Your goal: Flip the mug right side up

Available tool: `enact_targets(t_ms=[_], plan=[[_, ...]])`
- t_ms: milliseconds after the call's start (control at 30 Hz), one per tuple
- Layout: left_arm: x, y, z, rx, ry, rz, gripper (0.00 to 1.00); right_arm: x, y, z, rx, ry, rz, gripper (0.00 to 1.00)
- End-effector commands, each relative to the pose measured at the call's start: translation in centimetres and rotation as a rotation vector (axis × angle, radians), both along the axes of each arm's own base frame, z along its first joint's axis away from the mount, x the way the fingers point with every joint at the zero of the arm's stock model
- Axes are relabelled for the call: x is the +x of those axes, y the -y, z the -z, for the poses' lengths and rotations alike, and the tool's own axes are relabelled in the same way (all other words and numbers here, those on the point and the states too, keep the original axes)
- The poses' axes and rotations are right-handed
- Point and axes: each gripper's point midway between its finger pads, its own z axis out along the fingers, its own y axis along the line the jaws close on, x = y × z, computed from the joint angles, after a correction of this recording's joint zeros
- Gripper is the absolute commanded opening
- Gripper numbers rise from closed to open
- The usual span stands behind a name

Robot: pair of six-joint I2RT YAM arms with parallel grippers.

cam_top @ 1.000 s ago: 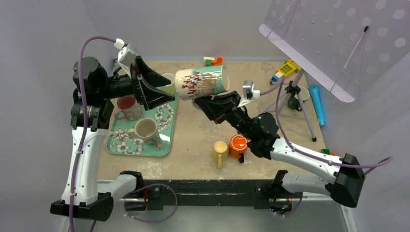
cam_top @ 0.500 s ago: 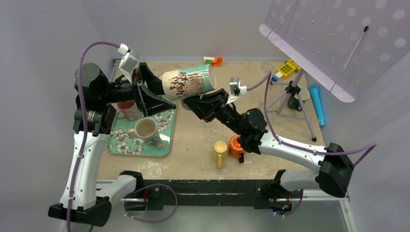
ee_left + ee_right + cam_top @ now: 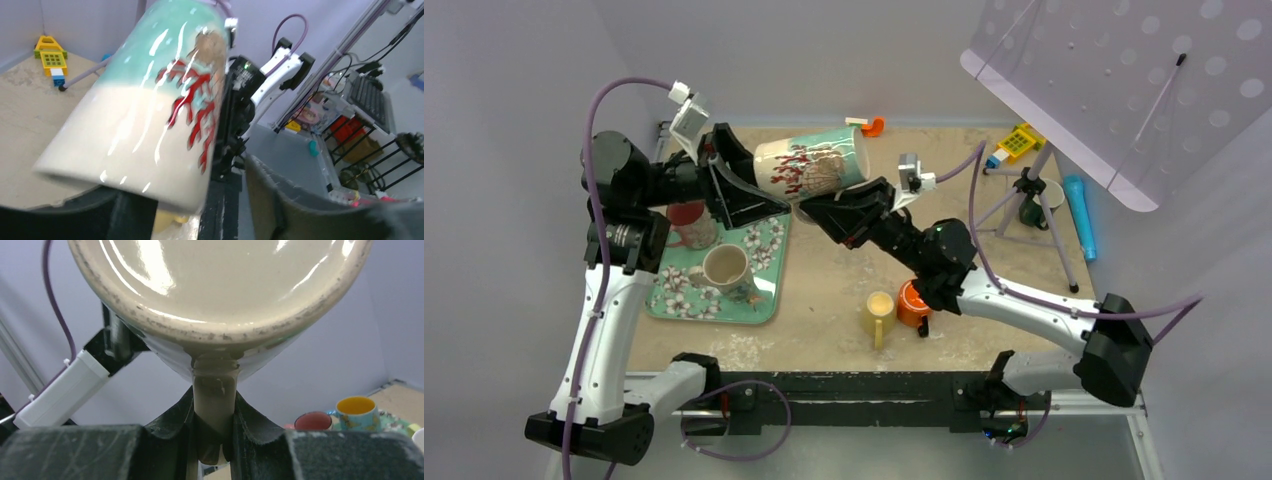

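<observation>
Tabletop: a sandy, scuffed table (image 3: 824, 270) against pale lilac walls, with both arms reaching in over its far half.
Mug: the tall mug (image 3: 814, 165) is up off the table on its side, roughly level. Its cream end points to the left arm and its teal end to the right. Red coral branches run across the glaze.
Mug position: from above it hangs over the far part of the table, just past the far right corner of the tray (image 3: 669, 300).
Right gripper: the right gripper (image 3: 812, 208) comes up from below, and its fingers are pressed tight on the handle (image 3: 214, 390). The wrist view shows the handle pinched between the two dark pads.
Left gripper: the left gripper (image 3: 766, 178) is spread wide, with the mug's cream end between its fingers. I cannot tell whether either finger touches it.
Mug ends: the right wrist view shows a glossy cream round face with a rough ring. I cannot tell for certain whether that is the mouth or the base.
Tray: it is floral green and carries a red cup (image 3: 686, 222) and a cream cup (image 3: 724, 267), both upright.
Near edge: a yellow cup (image 3: 879, 312) and an orange cup (image 3: 914, 300) stand side by side, close to the right arm's elbow.
Far right: a tripod stand (image 3: 1034, 195) stands under a perforated panel (image 3: 1124, 80), with a yellow toy block (image 3: 1020, 140) and a blue tube (image 3: 1080, 215) nearby.
</observation>
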Motion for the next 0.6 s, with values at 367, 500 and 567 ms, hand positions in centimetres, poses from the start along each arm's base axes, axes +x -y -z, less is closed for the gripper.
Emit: enact_targets(t_ms=[367, 500, 567], plan=[[9.9, -6.4, 6.7, 0.445, 0.211, -0.594, 0.0, 4.4, -0.3, 2.7, -0.158, -0.164, 0.185, 0.85], [13.9, -10.9, 12.1, 0.807, 0.248, -0.691, 0.0, 7.7, 2.9, 9.4, -0.352, -0.337, 0.438, 0.89], [15.1, -12.0, 16.3, 0.996, 0.192, -0.628, 0.0, 8.1, 4.4, 11.3, -0.408, -0.362, 0.509, 0.9]])
